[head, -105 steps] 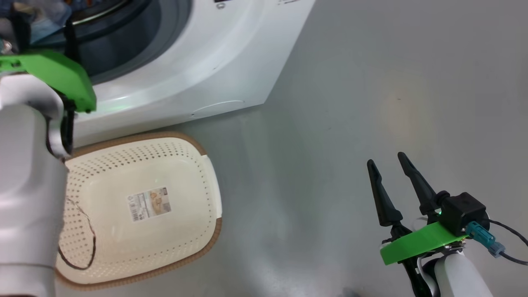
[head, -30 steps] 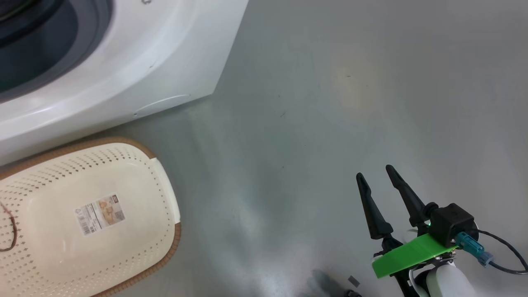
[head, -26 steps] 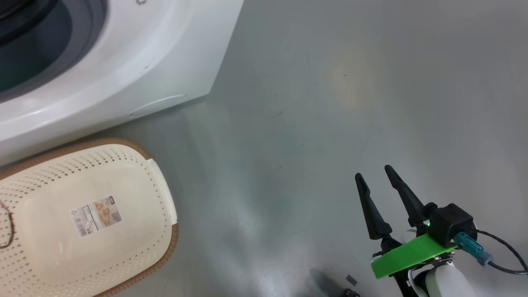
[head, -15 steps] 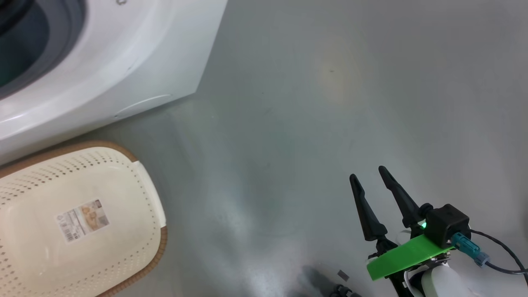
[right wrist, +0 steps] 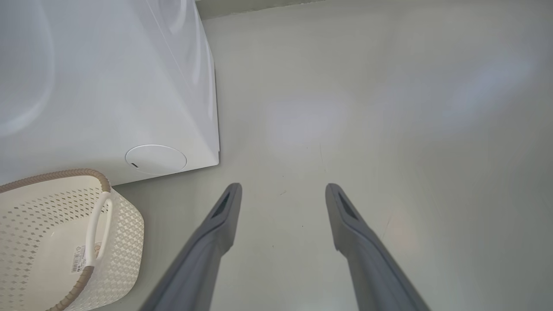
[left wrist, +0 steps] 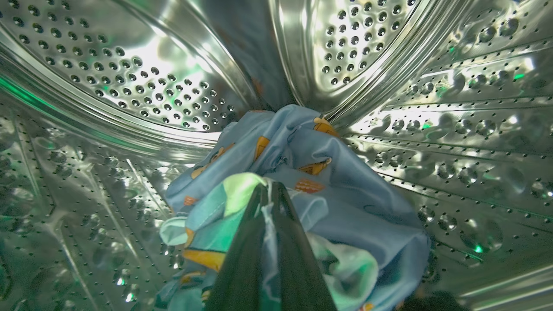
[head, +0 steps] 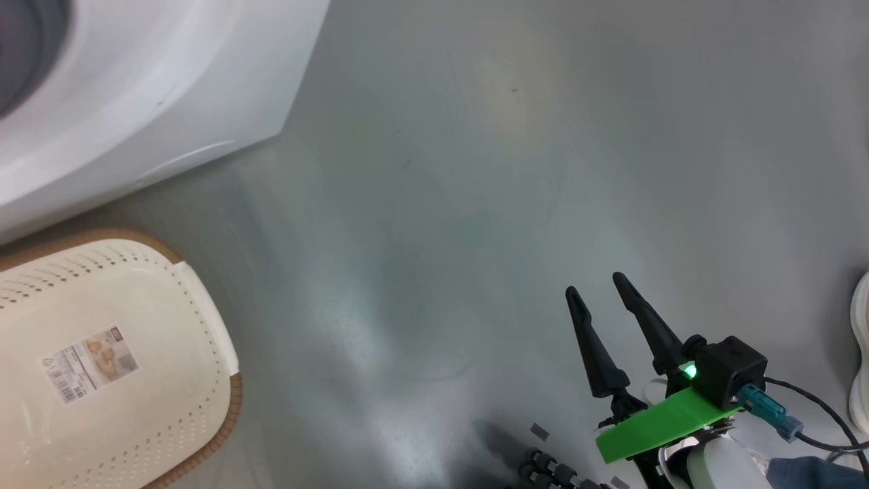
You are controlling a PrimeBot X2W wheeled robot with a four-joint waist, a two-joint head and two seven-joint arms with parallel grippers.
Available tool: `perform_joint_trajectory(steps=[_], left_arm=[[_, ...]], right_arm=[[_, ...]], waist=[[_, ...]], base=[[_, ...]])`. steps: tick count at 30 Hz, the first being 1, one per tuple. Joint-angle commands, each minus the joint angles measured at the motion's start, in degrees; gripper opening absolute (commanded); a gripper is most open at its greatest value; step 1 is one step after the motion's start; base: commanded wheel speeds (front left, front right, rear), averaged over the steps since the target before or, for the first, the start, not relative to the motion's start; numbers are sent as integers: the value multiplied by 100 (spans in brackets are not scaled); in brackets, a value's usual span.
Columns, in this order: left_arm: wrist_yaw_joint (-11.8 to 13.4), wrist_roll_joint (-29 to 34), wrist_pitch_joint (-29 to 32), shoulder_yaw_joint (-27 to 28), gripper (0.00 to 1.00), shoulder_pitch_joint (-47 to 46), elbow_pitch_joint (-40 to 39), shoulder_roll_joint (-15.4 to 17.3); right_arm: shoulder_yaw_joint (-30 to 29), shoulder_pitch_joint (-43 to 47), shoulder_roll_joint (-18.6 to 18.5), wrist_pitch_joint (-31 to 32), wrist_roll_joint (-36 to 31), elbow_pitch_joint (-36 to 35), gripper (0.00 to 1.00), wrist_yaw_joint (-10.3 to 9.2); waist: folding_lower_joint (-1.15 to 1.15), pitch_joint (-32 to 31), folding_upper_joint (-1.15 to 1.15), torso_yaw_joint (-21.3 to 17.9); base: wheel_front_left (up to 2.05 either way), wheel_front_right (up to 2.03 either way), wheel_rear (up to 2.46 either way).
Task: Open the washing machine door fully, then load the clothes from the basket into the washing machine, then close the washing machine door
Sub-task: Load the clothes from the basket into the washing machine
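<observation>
Left wrist view: my left gripper (left wrist: 270, 186) reaches into the perforated steel drum (left wrist: 129, 65). Its two dark fingers are pressed together and clamped on a fold of the clothes (left wrist: 337, 194) (light blue fabric with an orange-and-tan print). The fabric is bunched around the fingers and spreads past them toward the back of the drum.

Head view: the washing machine (head: 170, 88) takes the upper left corner, white and boxy, standing on a grey floor (head: 475, 170). Just in front of it, at the lower left, sits the basket (head: 204, 326), cream with a brown woven rim. A label sticker (head: 88, 363) shows on its bare bottom. My right gripper (head: 594, 284) hangs at the lower right over the floor, well apart from both the basket and the machine. Its fingers are spread apart.

Right wrist view: those same two fingers rise wide apart from the bottom edge. The basket is at the lower left, near the machine's front corner. A round cover (right wrist: 155, 159) sits low on the white panel just above the basket.
</observation>
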Motion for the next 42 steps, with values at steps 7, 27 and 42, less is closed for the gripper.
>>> perform_joint_trajectory(steps=[7,27,42], left_arm=[[-154,-233,-272,131,0,-216,-114,155],[78,-591,-432,208,100,157,-13,-358],[290,-989,-576,409,100,1158,22,-926]], right_arm=[[126,208,-77,-27,127,-113,100,9],[-1,72,-77,-27,189,-25,100,9],[-213,103,-77,-27,121,138,100,9]], waist=[[0,113,0,-90],[0,-335,0,269],[0,-1271,0,706]], base=[[0,0,0],[0,0,0],[0,0,0]])
